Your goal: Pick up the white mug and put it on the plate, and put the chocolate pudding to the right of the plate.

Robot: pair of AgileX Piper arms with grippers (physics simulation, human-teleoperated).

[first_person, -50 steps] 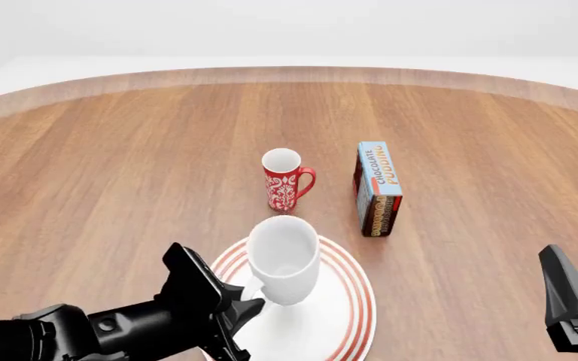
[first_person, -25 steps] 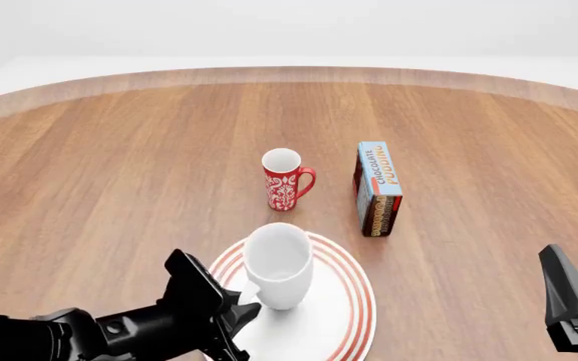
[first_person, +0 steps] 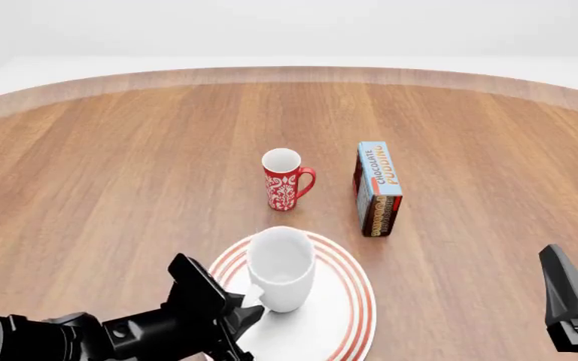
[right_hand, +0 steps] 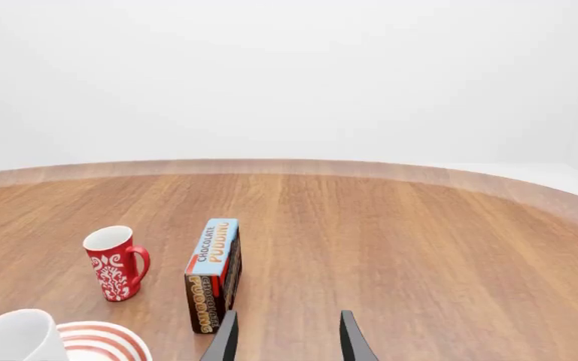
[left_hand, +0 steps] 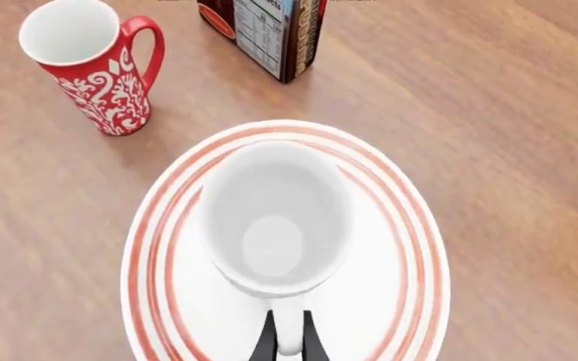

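The white mug (first_person: 281,265) is upright on the red-ringed plate (first_person: 355,301) near the table's front edge. My left gripper (first_person: 250,302) is shut on the mug's handle from the near left; in the left wrist view its fingers (left_hand: 267,344) pinch the handle below the mug (left_hand: 274,218), over the plate (left_hand: 409,226). The chocolate pudding carton (first_person: 379,188) stands on its edge behind the plate, to the right, and shows in the right wrist view (right_hand: 214,274). My right gripper (right_hand: 287,340) is open and empty, low at the front right (first_person: 566,297).
A red mug with a white floral pattern (first_person: 285,180) stands behind the plate, left of the carton, handle pointing right. It also shows in the left wrist view (left_hand: 93,68). The round wooden table (first_person: 118,165) stretches far to the back and sides.
My left gripper has lowered the white mug onto the plate. The right arm, carton and red mug have not moved.
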